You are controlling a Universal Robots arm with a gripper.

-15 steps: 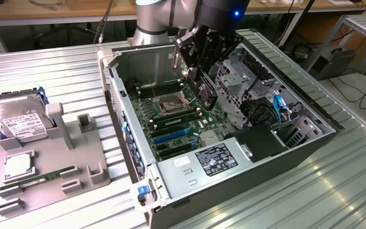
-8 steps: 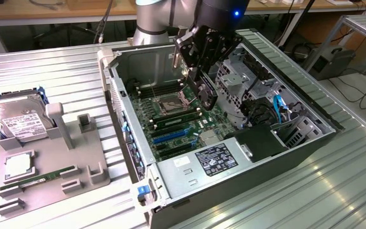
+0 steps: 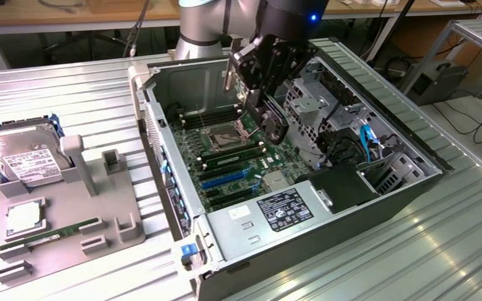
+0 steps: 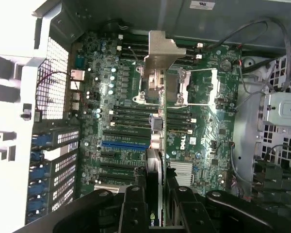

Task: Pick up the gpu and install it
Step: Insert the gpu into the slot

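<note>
My gripper (image 3: 262, 72) hangs over the open computer case (image 3: 391, 132), shut on the gpu (image 3: 273, 122), a thin black card held edge-down above the motherboard (image 3: 224, 160). In the wrist view the gpu (image 4: 155, 145) runs edge-on from between my fingers (image 4: 133, 204) out to its pale metal bracket (image 4: 160, 53). It hovers over the CPU socket (image 4: 196, 87) and memory slots, clear of the board. A blue expansion slot (image 4: 126, 144) lies beside the card's line, nearer the rear slot covers (image 4: 63, 160).
On the exterior view's left, a grey fixture (image 3: 98, 188) carries a silver hard drive (image 3: 23, 157), a CPU chip (image 3: 23, 216) and a green memory stick (image 3: 44, 239). Inside the case are a labelled power supply (image 3: 283, 210), a drive cage (image 3: 316, 106) and blue cables (image 3: 365, 141).
</note>
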